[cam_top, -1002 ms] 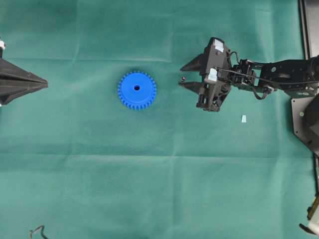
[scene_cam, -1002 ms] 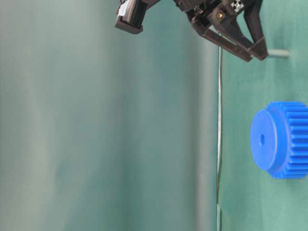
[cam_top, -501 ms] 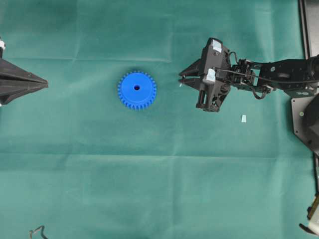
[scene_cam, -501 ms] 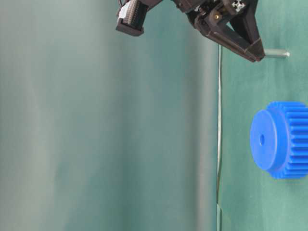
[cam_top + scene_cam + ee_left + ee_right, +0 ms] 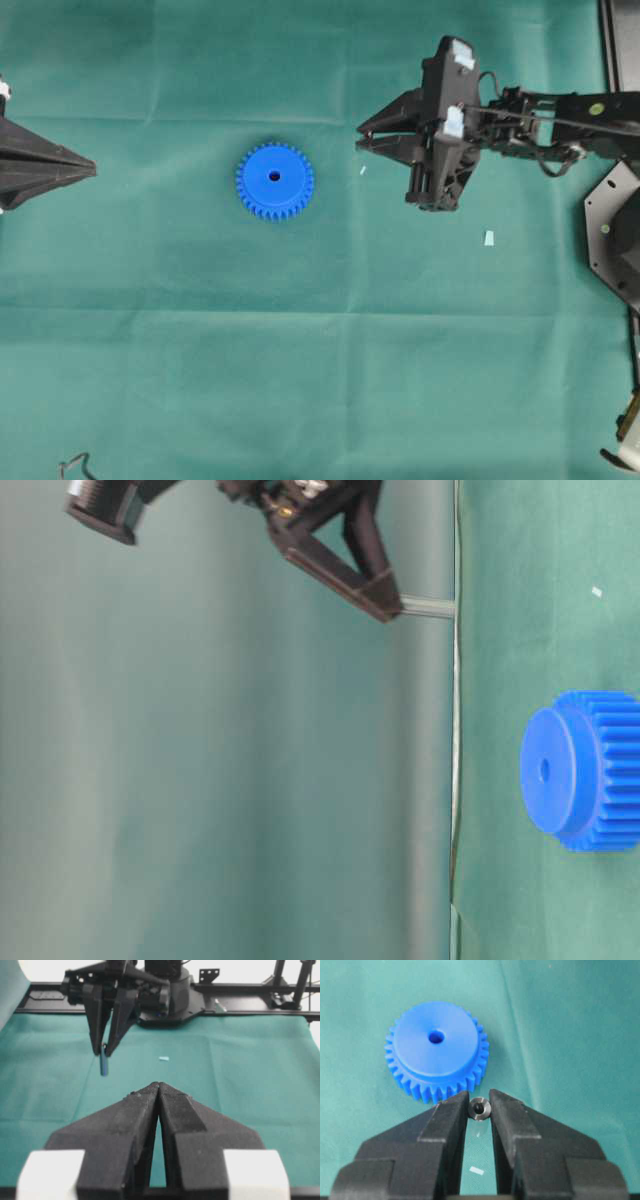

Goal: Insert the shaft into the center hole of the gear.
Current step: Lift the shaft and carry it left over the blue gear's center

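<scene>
The blue gear [image 5: 275, 181] lies flat on the green cloth, its center hole [image 5: 274, 176] facing up. To its right, my right gripper [image 5: 359, 136] hangs above the cloth, shut on the shaft. In the right wrist view the silver shaft [image 5: 479, 1108] shows end-on, pinched between the fingertips, with the gear [image 5: 437, 1050] and its hole [image 5: 436, 1036] beyond it. From table level the shaft [image 5: 428, 607] sticks out of the fingertips toward the cloth and is clear of it. My left gripper [image 5: 90, 168] rests shut and empty at the left edge; it is also seen shut as the left gripper [image 5: 158, 1085] in its own wrist view.
Two small pale scraps lie on the cloth: one scrap [image 5: 489, 238] below the right arm, and a tinier scrap [image 5: 362, 170] under the gripper tips. A black frame [image 5: 620, 50] runs along the right edge.
My right gripper closed on the shaft where it stood on the cloth, then lifted it clear. The gear and the left gripper have not moved.
</scene>
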`<control>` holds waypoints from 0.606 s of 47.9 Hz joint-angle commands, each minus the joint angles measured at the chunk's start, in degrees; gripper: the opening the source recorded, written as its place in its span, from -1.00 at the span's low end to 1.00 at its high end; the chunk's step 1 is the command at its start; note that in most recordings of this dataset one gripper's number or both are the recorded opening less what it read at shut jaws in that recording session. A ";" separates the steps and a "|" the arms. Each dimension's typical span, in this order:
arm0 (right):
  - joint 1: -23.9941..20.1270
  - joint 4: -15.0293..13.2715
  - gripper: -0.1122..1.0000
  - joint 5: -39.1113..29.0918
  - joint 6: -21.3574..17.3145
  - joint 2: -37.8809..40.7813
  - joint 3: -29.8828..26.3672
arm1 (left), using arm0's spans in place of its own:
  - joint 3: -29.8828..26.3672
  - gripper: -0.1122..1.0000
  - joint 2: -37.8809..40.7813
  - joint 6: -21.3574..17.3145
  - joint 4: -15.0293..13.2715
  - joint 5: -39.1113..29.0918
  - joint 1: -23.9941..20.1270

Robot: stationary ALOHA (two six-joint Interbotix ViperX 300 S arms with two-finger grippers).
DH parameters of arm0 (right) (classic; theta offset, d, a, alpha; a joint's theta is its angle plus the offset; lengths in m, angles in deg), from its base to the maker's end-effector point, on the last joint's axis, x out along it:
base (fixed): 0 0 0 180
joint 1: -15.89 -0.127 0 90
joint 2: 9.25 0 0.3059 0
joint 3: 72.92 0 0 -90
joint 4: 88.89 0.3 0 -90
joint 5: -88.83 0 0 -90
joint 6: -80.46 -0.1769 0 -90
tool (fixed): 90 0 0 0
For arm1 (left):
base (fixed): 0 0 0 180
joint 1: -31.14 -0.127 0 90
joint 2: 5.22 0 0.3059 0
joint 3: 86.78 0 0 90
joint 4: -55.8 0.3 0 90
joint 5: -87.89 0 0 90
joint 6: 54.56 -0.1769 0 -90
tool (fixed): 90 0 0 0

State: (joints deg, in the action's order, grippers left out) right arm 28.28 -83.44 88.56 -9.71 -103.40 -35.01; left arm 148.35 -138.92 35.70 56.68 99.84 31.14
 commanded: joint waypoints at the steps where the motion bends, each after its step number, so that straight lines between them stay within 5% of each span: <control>1: -0.09 0.00 -0.49 -0.88 0.09 -1.58 -1.32 | -1.32 -0.80 0.44 0.00 0.18 0.35 0.09; 15: -0.97 0.00 -0.49 0.09 -0.18 -0.09 -3.16 | -1.41 -0.80 0.44 0.09 0.18 0.35 0.18; 29: -3.52 0.00 -0.49 0.09 0.09 8.88 -12.74 | -1.41 -0.80 0.44 0.09 0.18 0.35 0.09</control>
State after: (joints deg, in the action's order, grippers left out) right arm 25.47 -83.44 88.21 -9.71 -96.19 -43.63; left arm 148.26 -138.83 35.70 56.68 99.84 31.14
